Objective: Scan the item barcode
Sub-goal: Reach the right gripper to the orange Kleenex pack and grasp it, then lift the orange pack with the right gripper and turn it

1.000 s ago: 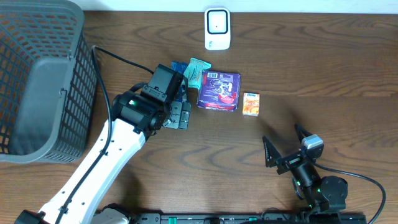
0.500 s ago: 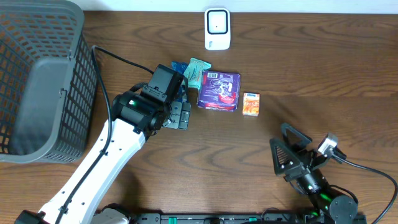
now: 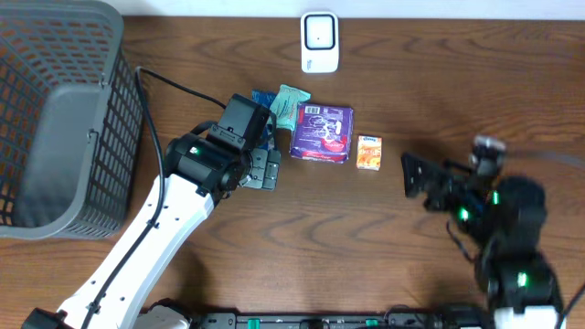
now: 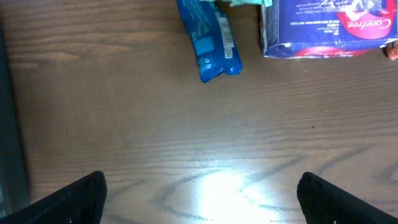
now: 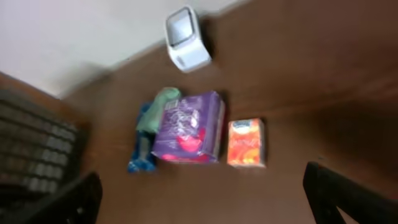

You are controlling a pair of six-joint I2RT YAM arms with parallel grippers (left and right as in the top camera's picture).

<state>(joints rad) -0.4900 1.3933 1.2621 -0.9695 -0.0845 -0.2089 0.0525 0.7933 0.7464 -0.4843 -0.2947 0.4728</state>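
Note:
Several items lie in a row at mid-table: a blue pouch [image 3: 264, 99], a teal pouch [image 3: 292, 99], a purple pack [image 3: 322, 132] and a small orange box [image 3: 368, 153]. The white barcode scanner [image 3: 319, 42] stands behind them at the far edge. My left gripper [image 3: 262, 169] hangs open just left of the purple pack. In its wrist view the blue pouch [image 4: 208, 40] and purple pack [image 4: 329, 28] lie ahead of the open left gripper [image 4: 202, 199]. My right gripper [image 3: 419, 181], blurred, is open to the right of the orange box. The right wrist view looks down on the scanner [image 5: 186, 38], purple pack [image 5: 189, 127] and orange box [image 5: 246, 143] past the open right gripper [image 5: 202, 199].
A dark mesh basket [image 3: 55, 119] fills the left end of the wooden table. A black cable [image 3: 174, 87] runs from the basket side to the left arm. Bare wood lies in front of the items.
The right arm has lifted from the near edge and swung up toward the items, now pointing at them. The left arm and the items have not moved.

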